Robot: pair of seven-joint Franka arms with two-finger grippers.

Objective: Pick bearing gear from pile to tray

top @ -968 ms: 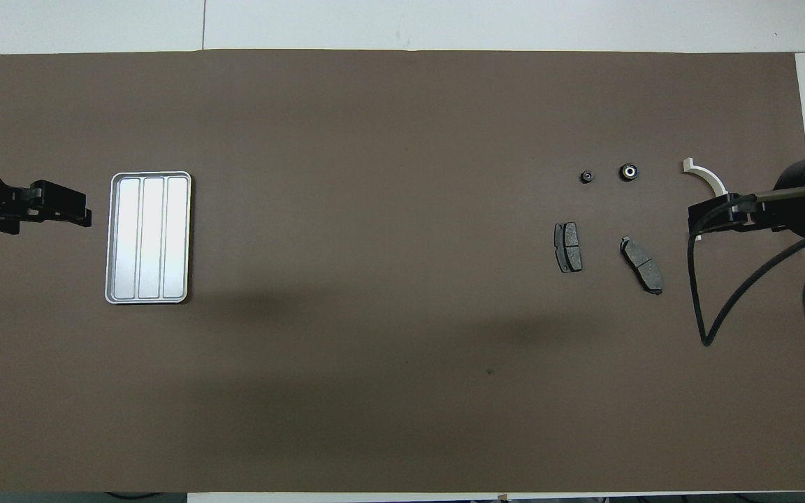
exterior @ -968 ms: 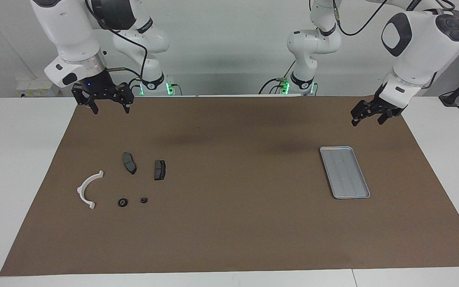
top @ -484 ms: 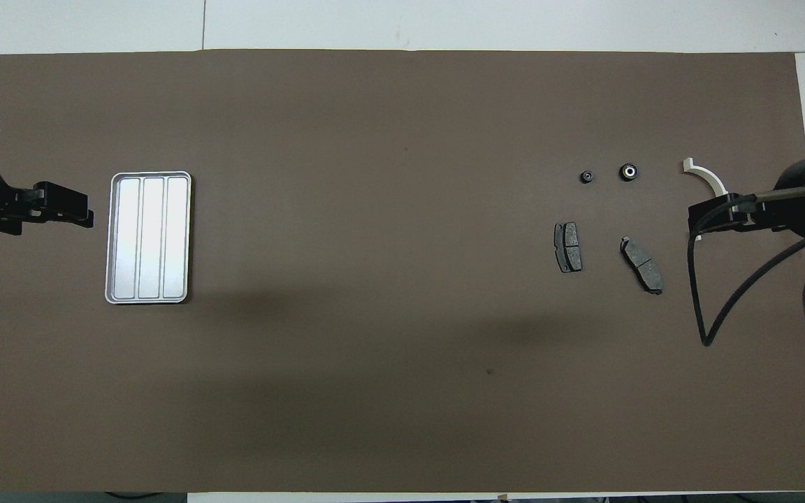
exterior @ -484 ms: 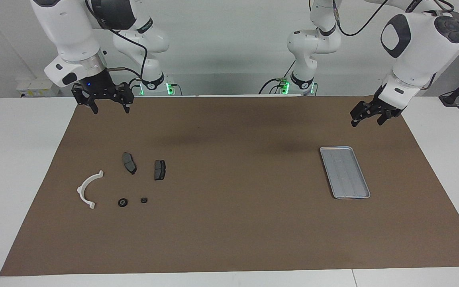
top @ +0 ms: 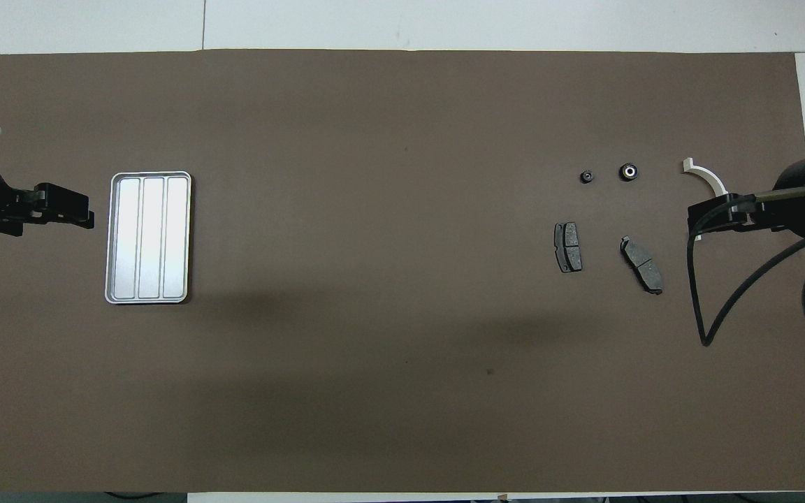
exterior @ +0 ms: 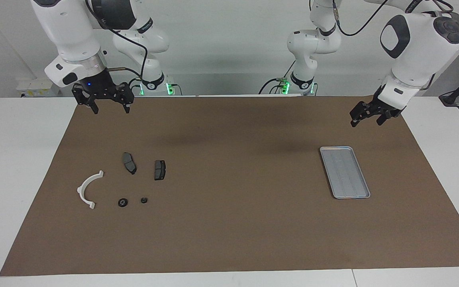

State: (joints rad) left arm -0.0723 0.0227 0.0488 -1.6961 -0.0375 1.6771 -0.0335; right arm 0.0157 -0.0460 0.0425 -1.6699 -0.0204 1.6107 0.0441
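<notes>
The bearing gear, as I judge it, is 1 of the 2 tiny black round pieces [exterior: 122, 202] [exterior: 144, 200] in the pile, lying on the brown paper mat [exterior: 233, 223] toward the right arm's end of the bench, farther from the robots than the 2 dark grey brake pads [exterior: 129, 162] [exterior: 159, 170] and beside the white semicircular plastic arc [exterior: 88, 189]. Nothing has been picked yet, so the whole task is left. The small rectangular silver-grey metal tray [exterior: 345, 172] holds nothing, well apart toward the left arm's end. The right gripper [exterior: 108, 104] hangs raised over the mat's right end, jaws released and empty. The left gripper [exterior: 367, 118] waits in the air, jaws spread and empty
</notes>
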